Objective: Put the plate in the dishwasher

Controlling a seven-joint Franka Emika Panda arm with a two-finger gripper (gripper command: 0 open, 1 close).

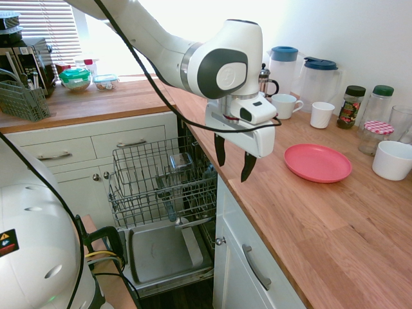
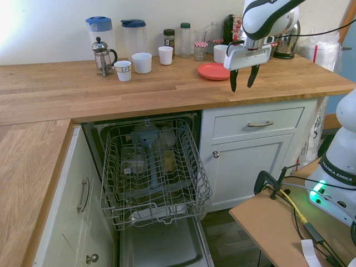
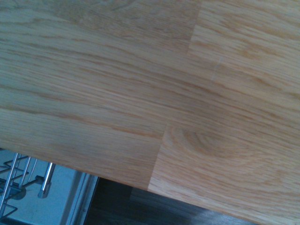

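A wooden L-shaped table runs along white cabinets. Built in below it, the dishwasher stands with its door dropped flat and its grey wire rack drawn fully out, so its slots are reachable from above. A white robot arm reaches over the table edge beside that opening. Its tool points straight down with both dark fingers spread apart, holding nothing, hanging clear above bare wood. The coral plate lies flat on the table just beyond the tool, apart from it, in front of white mugs, jars and two jugs. It looks untouched, so the pickup is probably next.
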